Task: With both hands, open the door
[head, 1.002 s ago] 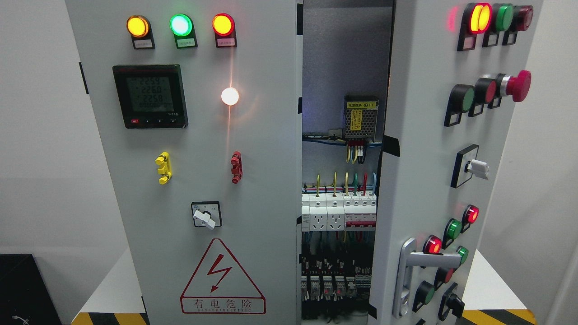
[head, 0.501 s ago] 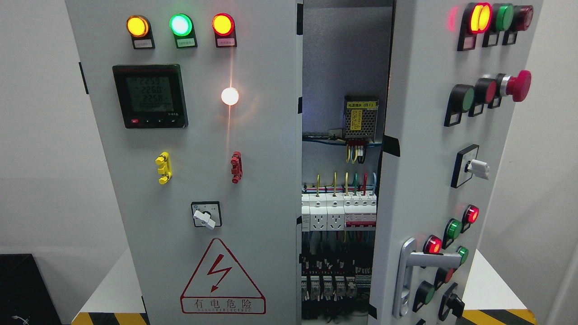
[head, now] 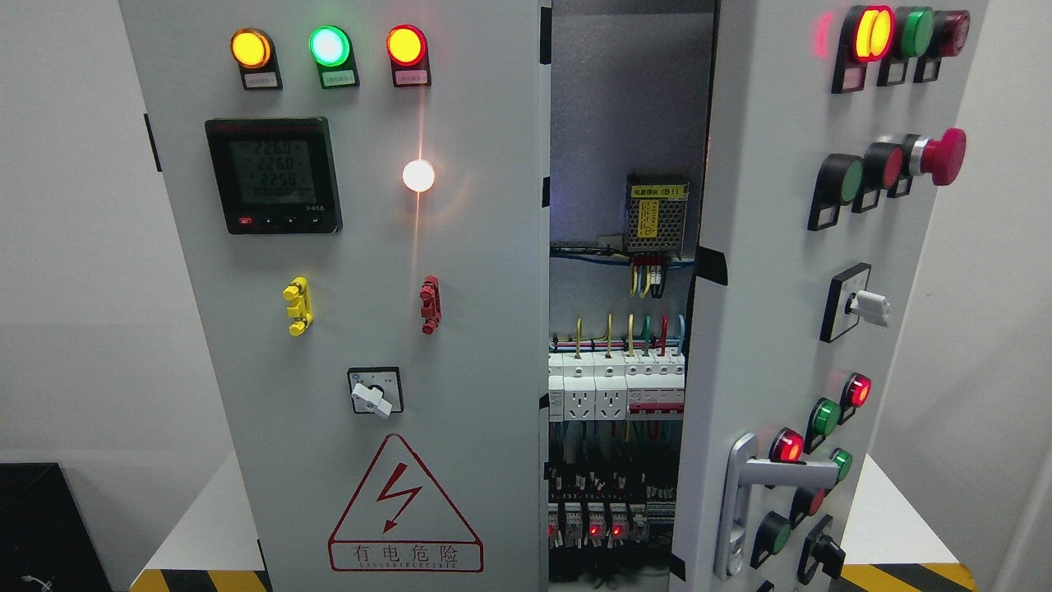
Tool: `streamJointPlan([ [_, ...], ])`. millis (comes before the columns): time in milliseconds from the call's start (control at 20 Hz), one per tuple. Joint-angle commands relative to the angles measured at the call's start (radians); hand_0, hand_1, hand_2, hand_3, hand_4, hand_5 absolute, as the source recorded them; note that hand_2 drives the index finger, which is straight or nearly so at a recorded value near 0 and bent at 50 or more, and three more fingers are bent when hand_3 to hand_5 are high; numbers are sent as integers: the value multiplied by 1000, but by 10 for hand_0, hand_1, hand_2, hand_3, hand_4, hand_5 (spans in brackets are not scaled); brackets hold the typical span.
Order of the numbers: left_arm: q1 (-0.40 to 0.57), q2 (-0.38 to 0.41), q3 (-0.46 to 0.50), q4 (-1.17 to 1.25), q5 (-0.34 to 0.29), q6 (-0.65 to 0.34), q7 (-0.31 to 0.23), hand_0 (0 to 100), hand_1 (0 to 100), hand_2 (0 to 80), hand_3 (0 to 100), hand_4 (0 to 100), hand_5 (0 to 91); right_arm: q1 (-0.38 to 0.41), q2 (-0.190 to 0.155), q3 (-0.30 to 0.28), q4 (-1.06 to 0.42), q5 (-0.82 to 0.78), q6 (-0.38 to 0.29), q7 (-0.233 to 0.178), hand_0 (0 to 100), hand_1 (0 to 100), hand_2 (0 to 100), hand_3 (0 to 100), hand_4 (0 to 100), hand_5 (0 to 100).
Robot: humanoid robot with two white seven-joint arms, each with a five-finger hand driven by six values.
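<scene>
Right door point(head: 764, 247) of the grey electrical cabinet point(head: 460, 510) stands partly open, swung out toward the camera at the picture's right; the gap shows breakers point(head: 615, 388) and wiring inside. The left panel point(head: 370, 247), with its meter point(head: 273, 174) and indicator lamps, appears shut. Neither robot hand is in view, so finger state: cannot tell.

Handling, as judged: sheet-metal door, rigid, probably moderately heavy with the buttons and switches mounted on it; painted face is smooth and would offer little friction to flat fingers. It should swing on hinges at its far right side.

Best hold: the silver lever handle point(head: 772, 477) low on the door, or the exposed free edge point(head: 699, 345) beside the gap. Avoid pressing the red mushroom button point(head: 943, 156) and the selector knob point(head: 867, 306). Keep fingers out of the live interior.
</scene>
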Motion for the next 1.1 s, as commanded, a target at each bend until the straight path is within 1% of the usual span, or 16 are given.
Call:
streamJointPlan([
  [0,129,183,-73,-684,3,-11,0,0,0,0,0,0,0,0,0,0,3,0,0,0,192,0,0,0,0,0],
  [50,133,215,-96,-747,5,-23,2,0,0,0,0,0,0,0,0,0,3,-1,0,0,192,0,0,0,0,0],
  [150,153,290,-110,-871,22,-54,5,0,0,0,0,0,0,0,0,0,3,0,0,0,192,0,0,0,0,0],
  [200,167,319,-113,-929,26,-56,6,0,0,0,0,0,0,0,2,0,3,0,0,0,192,0,0,0,0,0],
  [301,175,370,-150,-1027,37,-56,9,0,0,0,0,0,0,0,0,0,3,0,0,0,192,0,0,0,0,0],
  [401,167,426,-164,-1112,64,-56,9,0,0,0,0,0,0,0,0,0,3,-1,0,0,192,0,0,0,0,0],
  [651,154,528,-167,-1272,81,-71,9,0,0,0,0,0,0,0,0,0,3,0,0,0,192,0,0,0,0,0],
  [752,118,540,-167,-1330,91,-73,9,0,0,0,0,0,0,0,0,0,3,0,0,0,192,0,0,0,0,0],
  [902,3,543,-176,-1387,120,-71,8,0,0,0,0,0,0,0,0,0,3,0,0,0,192,0,0,0,0,0],
  [1052,-84,546,-216,-1430,123,-70,8,0,0,0,0,0,0,0,0,0,3,-1,0,0,192,0,0,0,0,0],
])
